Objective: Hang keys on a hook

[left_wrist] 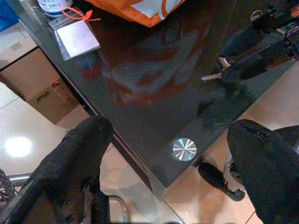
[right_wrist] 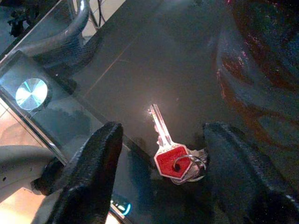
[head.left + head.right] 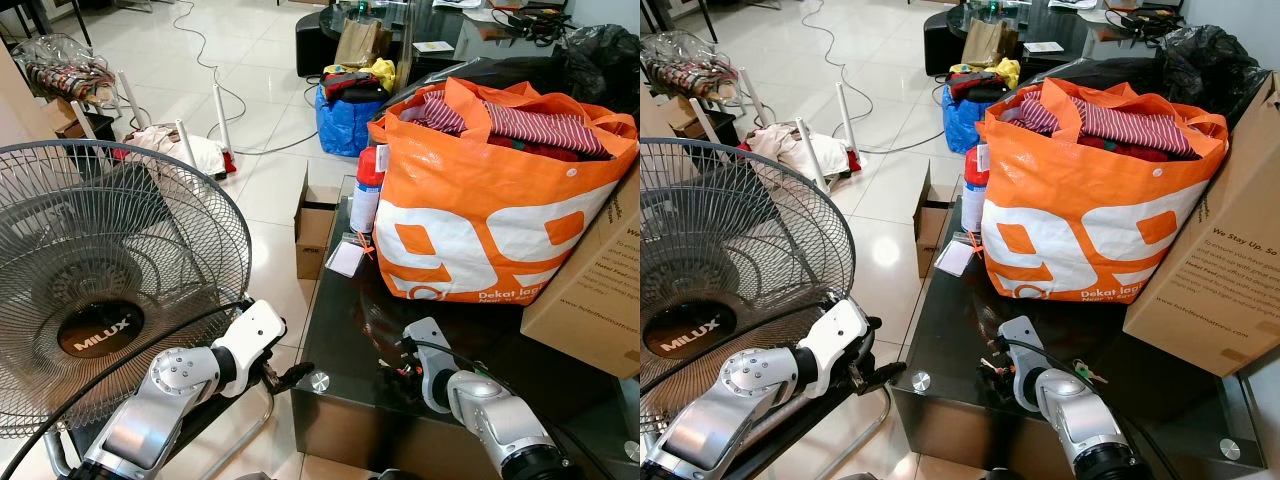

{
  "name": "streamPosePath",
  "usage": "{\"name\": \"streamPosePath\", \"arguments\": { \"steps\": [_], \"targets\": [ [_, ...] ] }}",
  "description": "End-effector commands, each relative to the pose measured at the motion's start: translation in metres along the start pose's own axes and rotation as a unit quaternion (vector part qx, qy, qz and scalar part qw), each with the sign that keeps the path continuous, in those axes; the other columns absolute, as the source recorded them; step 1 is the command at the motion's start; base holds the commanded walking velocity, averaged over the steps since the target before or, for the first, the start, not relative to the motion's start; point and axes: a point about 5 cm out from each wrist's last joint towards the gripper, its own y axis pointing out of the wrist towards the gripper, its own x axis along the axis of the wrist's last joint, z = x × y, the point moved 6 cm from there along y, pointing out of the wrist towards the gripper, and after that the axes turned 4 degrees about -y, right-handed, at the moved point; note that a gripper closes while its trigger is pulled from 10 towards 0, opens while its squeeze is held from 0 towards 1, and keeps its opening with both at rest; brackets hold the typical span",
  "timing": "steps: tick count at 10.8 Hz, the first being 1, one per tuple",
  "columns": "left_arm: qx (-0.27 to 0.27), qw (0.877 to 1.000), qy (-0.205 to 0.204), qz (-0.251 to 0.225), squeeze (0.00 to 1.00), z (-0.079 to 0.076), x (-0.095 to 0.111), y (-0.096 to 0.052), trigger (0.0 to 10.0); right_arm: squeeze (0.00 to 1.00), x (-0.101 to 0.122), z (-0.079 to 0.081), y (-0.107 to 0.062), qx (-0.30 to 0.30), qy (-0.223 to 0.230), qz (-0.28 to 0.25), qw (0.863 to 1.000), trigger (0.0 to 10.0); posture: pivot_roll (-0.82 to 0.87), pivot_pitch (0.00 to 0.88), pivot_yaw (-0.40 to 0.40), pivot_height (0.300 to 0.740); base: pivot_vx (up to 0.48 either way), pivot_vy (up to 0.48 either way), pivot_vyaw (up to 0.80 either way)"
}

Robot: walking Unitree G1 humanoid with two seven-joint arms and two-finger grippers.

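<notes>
Keys (image 2: 174, 156) are lying flat on the black glass table (image 3: 340, 330), close to its front edge, right between the spread fingers of the right claw (image 2: 161, 182), which hovers just over them without pinching anything. I can count 1 red-headed key on a ring, the rest of the bunch is hidden. Left claw (image 1: 173, 163) is spread wide too, hanging off the table's front left corner by 1 round metal cap (image 1: 183, 149). Back of the table is crowded: 1 orange bag (image 3: 490, 200), 1 cardboard box (image 3: 600, 290), 1 spray can (image 3: 368, 190). Front strip is bare glass. 1 fan (image 3: 100, 290) stands left of the table.
</notes>
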Motion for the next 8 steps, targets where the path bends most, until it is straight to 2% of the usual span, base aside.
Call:
{"name": "streamPosePath", "arguments": {
  "steps": [1,5,8],
  "targets": [
    [-0.001,1.0,0.007,-0.002,0.0,0.0015,0.0027,0.0008,10.0,0.0,-0.0032,-0.0029,-0.0015,-0.004,0.003,0.006,1.0,2.4,-0.12,0.0,0.025,0.74,0.0,0.0,0.0],
    [-0.002,1.0,0.009,-0.003,0.0,0.0012,0.0045,0.0022,10.0,0.0,-0.0098,-0.0032,-0.0005,-0.006,-0.004,0.018,1.0,1.6,-0.12,0.0,0.025,0.74,0.0,0.0,0.0],
    [-0.002,1.0,0.009,-0.004,0.0,0.0012,0.0051,0.0026,10.0,0.0,-0.0112,-0.0052,-0.0008,-0.008,-0.008,0.022,1.0,1.5,-0.12,0.0,0.023,0.74,0.0,0.0,0.0]
  ]
}}
